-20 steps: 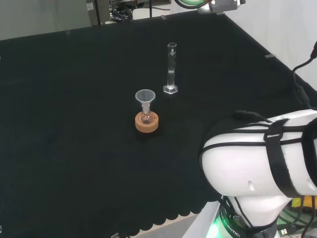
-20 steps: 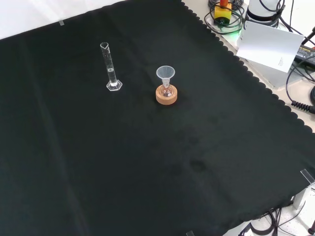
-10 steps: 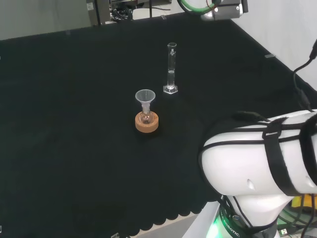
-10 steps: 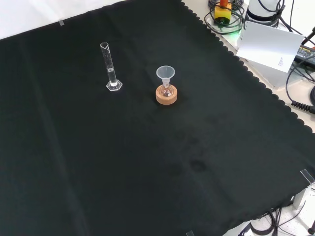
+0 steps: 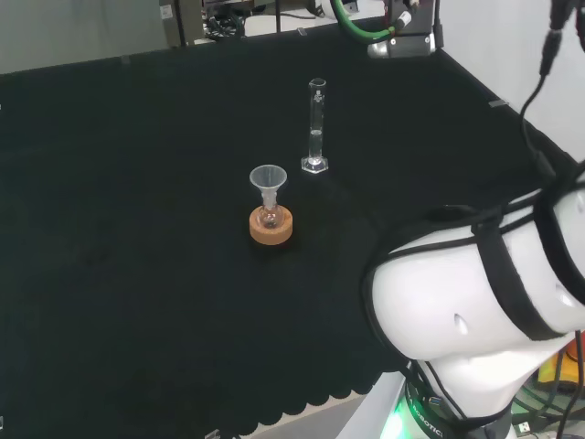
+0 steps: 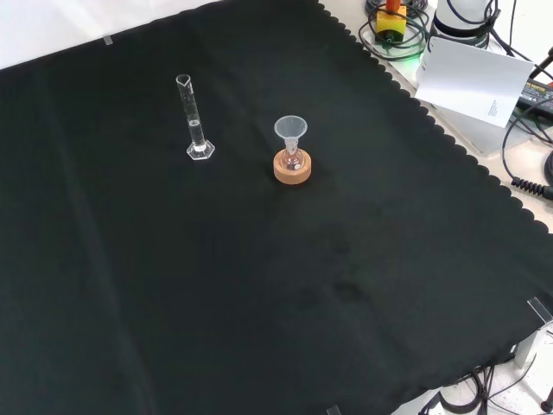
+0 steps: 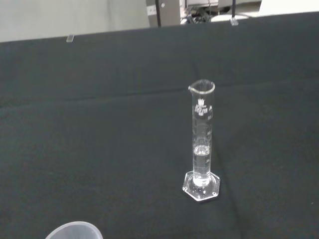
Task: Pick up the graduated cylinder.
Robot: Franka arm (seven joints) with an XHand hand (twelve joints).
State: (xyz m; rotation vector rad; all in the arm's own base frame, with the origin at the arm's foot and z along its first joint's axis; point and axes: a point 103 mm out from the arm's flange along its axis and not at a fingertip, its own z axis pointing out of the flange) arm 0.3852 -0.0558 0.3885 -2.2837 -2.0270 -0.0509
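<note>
The robot hand is empty; can't tell from my feeds whether it's open or closed. Arm link (image 5: pixel 475 293) sits big at the near right of head view. Cylinder (image 5: pixel 315 126) stands upright on its hex base on the desk (image 5: pixel 137 274), nothing touching it. Wrist cam has the cylinder (image 7: pixel 202 142) straight ahead, a bit of clear liquid low in the tube. Front view: cylinder (image 6: pixel 194 118) is left of the flask (image 6: pixel 292 159), apart from it. Flask sits in a cork ring (image 6: pixel 292 169) with a clear funnel (image 6: pixel 290 130) in its neck. In head view the funnel (image 5: pixel 268 178) and ring (image 5: pixel 271 226) are nearer and left of the cylinder.
</note>
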